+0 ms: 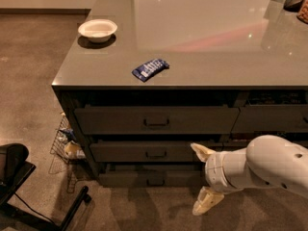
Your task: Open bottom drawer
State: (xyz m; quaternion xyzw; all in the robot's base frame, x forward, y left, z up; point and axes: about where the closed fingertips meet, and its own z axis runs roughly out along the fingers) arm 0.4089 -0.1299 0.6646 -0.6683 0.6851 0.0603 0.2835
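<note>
The bottom drawer (130, 179), the slimmest of three wide dark grey fronts, sits lowest in the desk (216, 66), just above the floor. The white gripper (194, 178) hangs in front of its right end, fingers (202, 151) spread wide apart. On the desk top rest a white bowl (97, 29) and a blue packet (150, 69).

Ends low on the right in a gripper (204, 177) with two cream, tapered fingers (202, 151) set well apart. Widens behind into a smooth, glossy white arm casing (269, 165), rounded, ringed by a thin wrist seam, dotted with small dark marks.
</note>
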